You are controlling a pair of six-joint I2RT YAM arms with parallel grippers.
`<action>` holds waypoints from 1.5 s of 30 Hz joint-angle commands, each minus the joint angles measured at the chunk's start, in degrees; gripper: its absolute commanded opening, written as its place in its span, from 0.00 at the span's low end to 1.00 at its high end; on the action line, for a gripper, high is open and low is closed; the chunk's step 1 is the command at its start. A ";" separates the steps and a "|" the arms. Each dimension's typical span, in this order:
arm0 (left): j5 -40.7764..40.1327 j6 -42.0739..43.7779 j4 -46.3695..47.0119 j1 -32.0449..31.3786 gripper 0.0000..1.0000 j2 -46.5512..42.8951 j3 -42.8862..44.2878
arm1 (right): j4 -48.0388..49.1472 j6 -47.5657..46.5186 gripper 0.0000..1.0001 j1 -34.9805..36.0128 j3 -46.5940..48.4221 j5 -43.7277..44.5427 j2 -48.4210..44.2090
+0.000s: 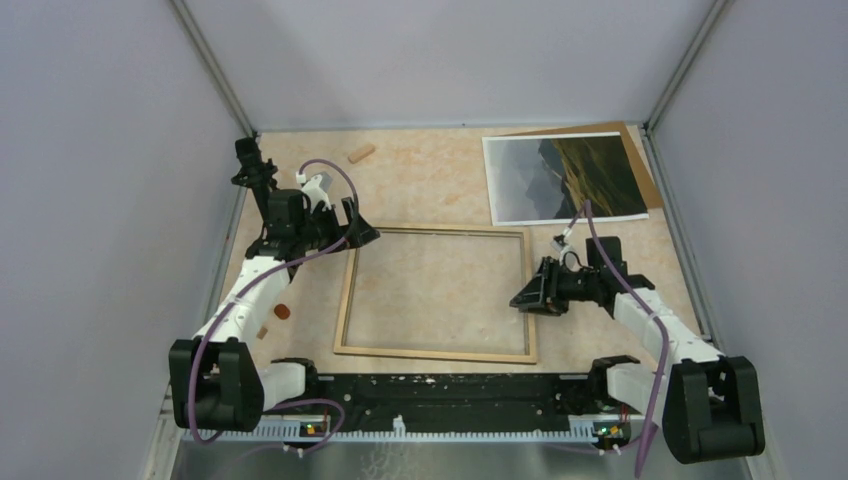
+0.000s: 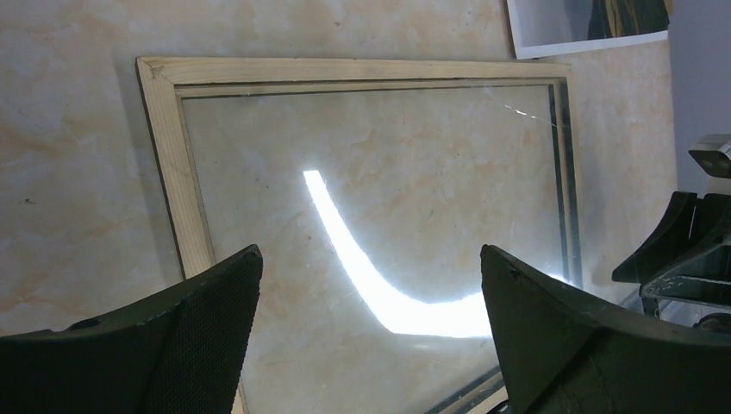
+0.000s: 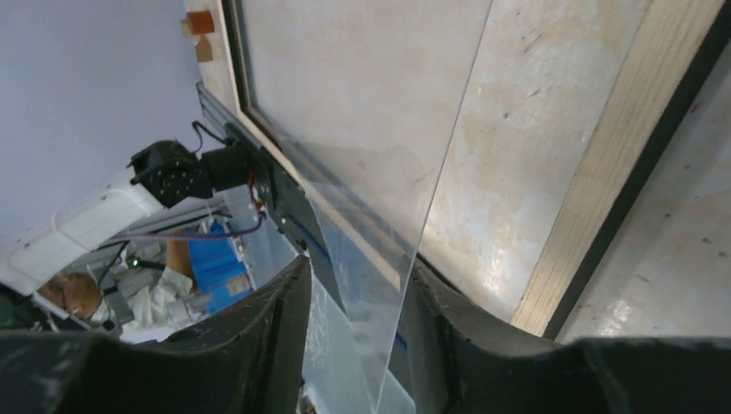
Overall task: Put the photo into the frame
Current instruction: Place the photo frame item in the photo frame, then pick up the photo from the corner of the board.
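Observation:
The frame (image 1: 435, 352) lies flat mid-table, pale wood face up; it also shows in the left wrist view (image 2: 172, 147) and the right wrist view (image 3: 603, 164). A clear pane (image 2: 388, 172) sits in it. The photo (image 1: 565, 178) lies at the back right on a brown backing board (image 1: 648, 160); its corner shows in the left wrist view (image 2: 595, 21). My left gripper (image 1: 358, 228) is open and empty above the frame's far left corner (image 2: 371, 259). My right gripper (image 1: 522, 298) is at the frame's right rail; its jaws (image 3: 358, 272) stand apart around the pane's raised edge (image 3: 362, 103).
A small wooden cylinder (image 1: 361, 153) lies at the back left. A small red-brown piece (image 1: 283, 311) and a tan one (image 1: 263, 330) lie left of the frame. Grey walls close in the table on three sides. A black rail (image 1: 440, 390) runs along the near edge.

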 commanded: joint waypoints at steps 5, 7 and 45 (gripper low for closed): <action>1.64 -0.13 2.43 0.26 0.98 -0.80 -0.50 | -6.83 -1.22 0.65 5.23 6.01 13.84 2.84; 1.86 -0.22 2.56 0.21 0.98 -0.97 -0.52 | -8.84 -0.17 0.80 8.23 7.94 19.75 2.90; 11.59 -2.77 6.49 -2.11 0.98 -2.48 -3.55 | 26.92 13.06 0.93 -31.00 25.21 30.31 31.19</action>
